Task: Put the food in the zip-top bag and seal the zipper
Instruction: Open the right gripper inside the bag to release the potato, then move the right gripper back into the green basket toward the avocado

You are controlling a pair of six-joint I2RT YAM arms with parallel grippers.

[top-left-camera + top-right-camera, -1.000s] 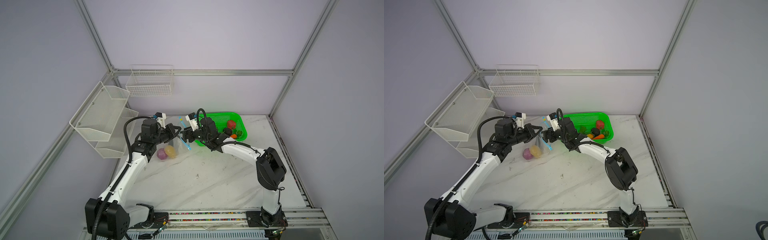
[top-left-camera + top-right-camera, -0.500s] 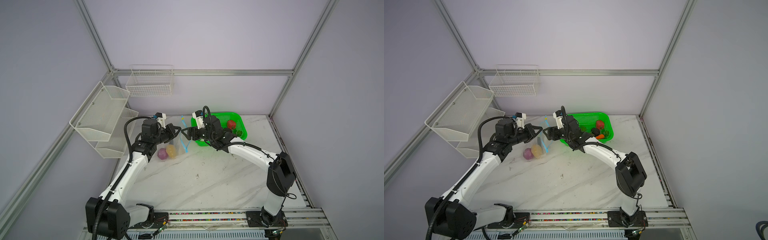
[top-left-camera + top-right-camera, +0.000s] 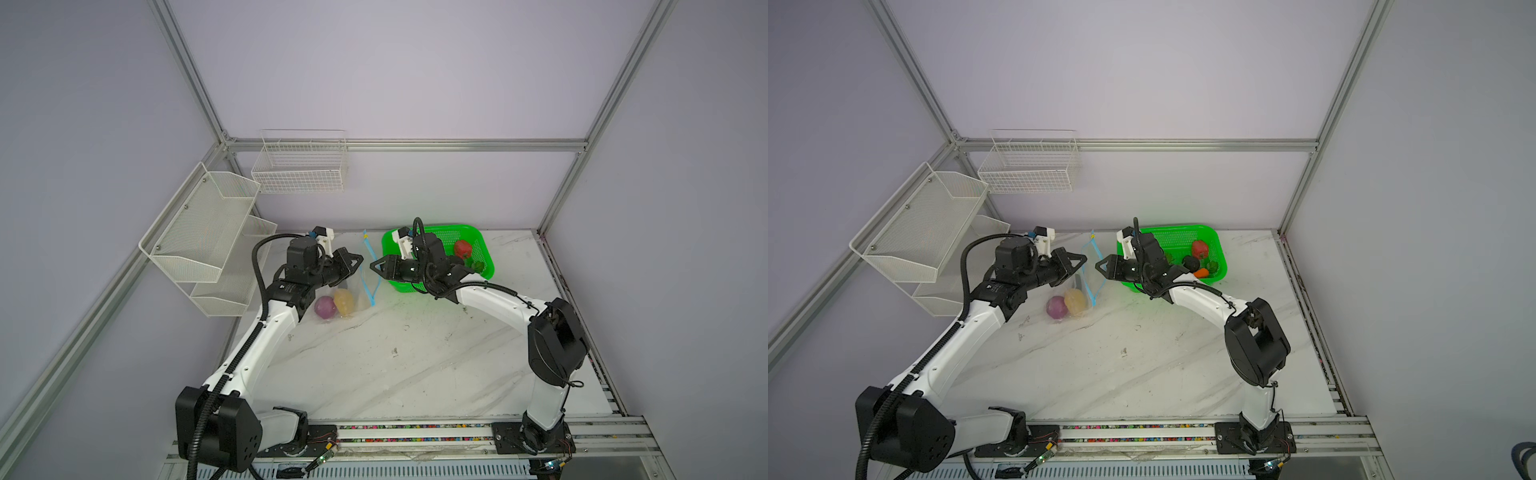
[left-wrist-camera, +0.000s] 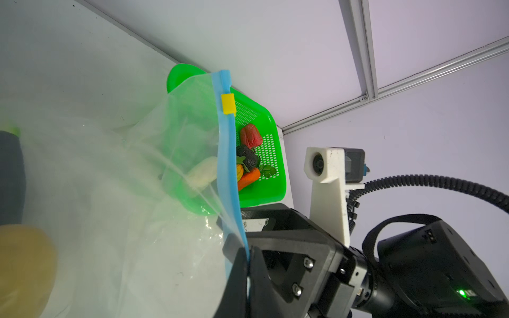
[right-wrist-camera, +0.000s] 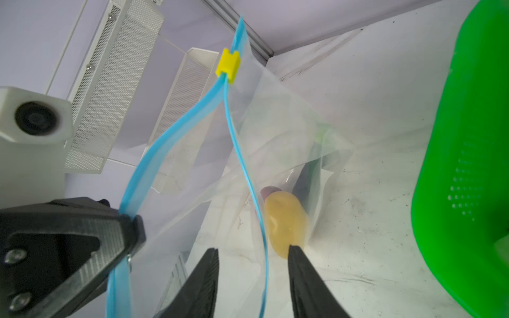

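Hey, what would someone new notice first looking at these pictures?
A clear, crinkly zip-top bag is held up: the left gripper pinches its light blue zipper, the right gripper's open jaws straddle the other lip. Beside it at the table's back sits a bright green perforated plastic basket of toy vegetables.

White wire racks [image 3: 199, 237] hang beside a marble table [image 3: 415, 365] bearing a green basket [image 3: 453, 237].

1. Zip-top bag [image 5: 289, 115]: clear thin plastic film, crinkled, glossy.
2. Basket [image 5: 468, 110]: bright green perforated plastic, shiny.
3. Tabletop [image 3: 415, 353]: white marble-look, smooth, scuffed.
4. Wall rack [image 3: 199, 232]: white-coated metal mesh, matt.
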